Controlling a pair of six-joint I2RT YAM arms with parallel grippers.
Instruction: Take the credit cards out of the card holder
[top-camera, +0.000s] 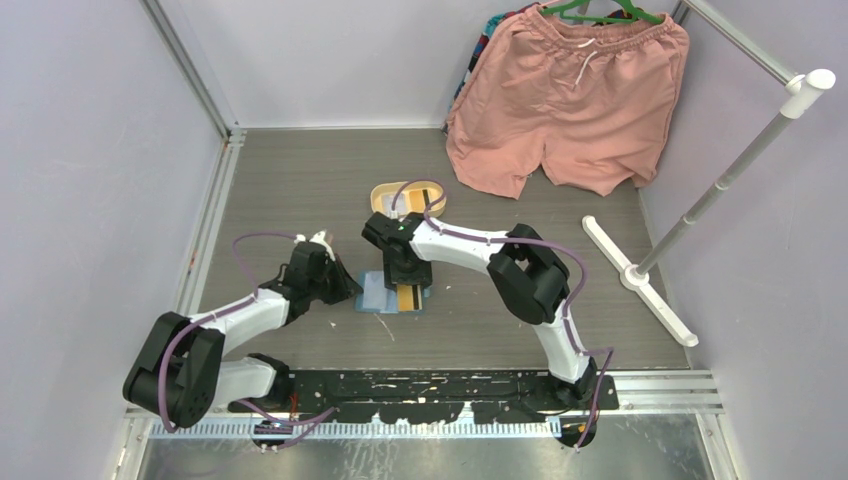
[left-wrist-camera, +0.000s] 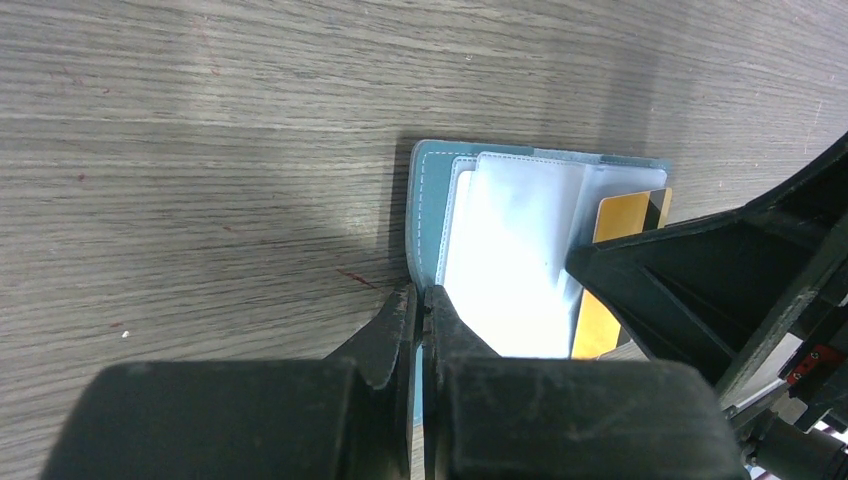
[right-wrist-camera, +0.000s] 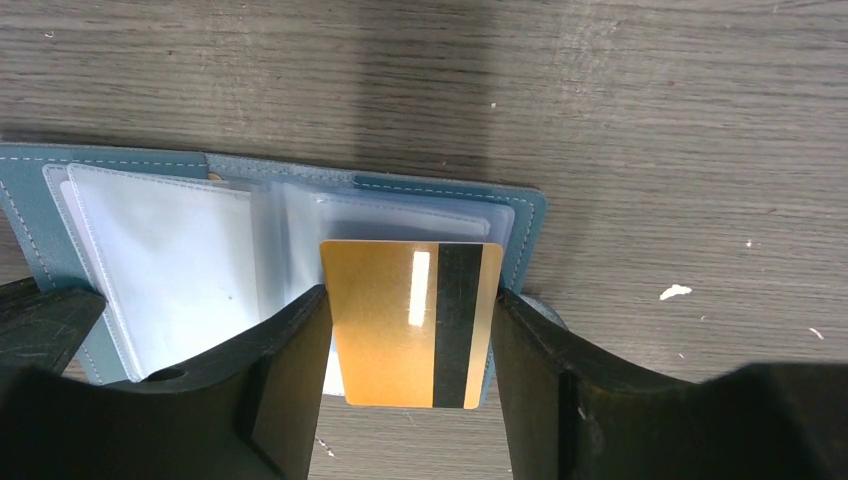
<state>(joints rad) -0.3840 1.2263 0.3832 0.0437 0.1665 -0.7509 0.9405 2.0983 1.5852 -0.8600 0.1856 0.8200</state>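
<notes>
Grey wood-grain table (top-camera: 300, 180), lilac walls; pink shorts (top-camera: 570, 100) hang at the back by a white rack (top-camera: 700, 200). The right arm covers part of a yellow oval tray (top-camera: 385, 195), but a gold card with a black stripe can be seen in it.

The card holder (right-wrist-camera: 520, 215) lies open at mid-table, clear sleeves up. Glare makes it hard to tell whether the sleeves hold more cards. 1 gold credit card (right-wrist-camera: 400, 320) with a black stripe lies over the holder's right half, clamped by its 2 long edges in the right gripper (right-wrist-camera: 412, 300). The left gripper (left-wrist-camera: 420, 310), fingers nearly together, appears to pinch the holder's teal left edge.
</notes>
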